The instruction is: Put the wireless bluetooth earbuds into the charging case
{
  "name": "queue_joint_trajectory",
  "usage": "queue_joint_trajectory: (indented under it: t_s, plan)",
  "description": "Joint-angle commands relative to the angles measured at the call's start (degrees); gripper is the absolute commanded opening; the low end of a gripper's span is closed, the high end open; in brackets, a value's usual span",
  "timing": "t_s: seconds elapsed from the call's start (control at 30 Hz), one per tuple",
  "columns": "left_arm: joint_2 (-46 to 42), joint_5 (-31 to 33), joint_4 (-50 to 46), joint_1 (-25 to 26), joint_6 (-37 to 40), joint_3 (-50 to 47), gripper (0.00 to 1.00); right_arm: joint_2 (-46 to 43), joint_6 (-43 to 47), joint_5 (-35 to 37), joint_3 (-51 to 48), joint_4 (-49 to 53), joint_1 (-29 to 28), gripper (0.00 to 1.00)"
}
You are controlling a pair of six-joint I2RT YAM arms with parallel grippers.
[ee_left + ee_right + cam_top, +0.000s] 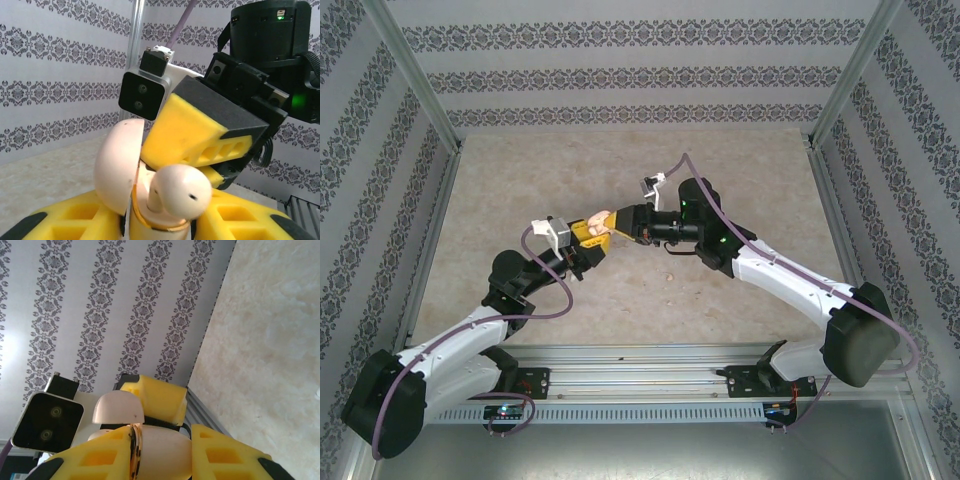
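Both arms meet in mid-air over the middle of the table. The charging case (603, 221), cream-white with an orange rim, has its lid (117, 165) swung open. One earbud (182, 190) sits with its stem down in the case and its rounded head sticking out. My right gripper (162, 452) is shut on the case body (167, 445), with the lid (117, 407) above its fingers. My left gripper (157, 222) flanks the case from below, and a thin dark gap shows on each side. In the left wrist view, my right gripper's fingers (192, 130) lie just behind the earbud.
The beige table top (740, 190) lies below, ringed by patterned walls and metal frame posts (420, 95). A metal rail (640, 385) runs along the near edge by the arm bases. The left wrist camera (47, 420) sits close to my right gripper.
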State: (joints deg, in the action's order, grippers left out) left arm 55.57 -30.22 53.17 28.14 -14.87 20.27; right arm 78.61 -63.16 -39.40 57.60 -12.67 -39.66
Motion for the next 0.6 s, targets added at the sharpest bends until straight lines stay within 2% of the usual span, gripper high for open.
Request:
queue_joint_trajectory:
  t_s: [0.0,0.07,0.17,0.27,0.37,0.47,0.57]
  plan:
    - [0.80,-2.41,2.74,0.42,0.00,1.94,0.40,0.14,-0.61,-1.98,-0.58,-2.50,-0.51,0.16]
    - [1.33,-2.99,2.77,0.43,0.20,2.10,0.40,0.30,-0.91,-2.05,-0.51,-2.71,-0.68,0.16]
    - [1.84,-3.77,2.91,0.42,0.32,2.23,0.31,0.49,-1.20,-2.22,-0.32,-2.93,-0.74,0.16]
    - [1.71,-3.89,3.09,0.43,0.37,2.23,0.27,0.62,-1.36,-2.18,-0.30,-2.99,-0.69,0.16]
    - [1.14,-3.45,3.35,0.43,0.57,1.88,0.28,0.83,-1.61,-1.79,-0.43,-2.78,-0.67,0.15]
    - [0.59,-3.10,3.45,0.42,0.68,1.62,0.35,0.95,-2.60,-1.20,-0.99,-2.89,-0.51,0.15]
    - [0.28,-3.31,3.48,0.44,0.64,1.68,0.35,1.11,-3.37,-1.03,-1.46,-3.81,-0.33,0.15]
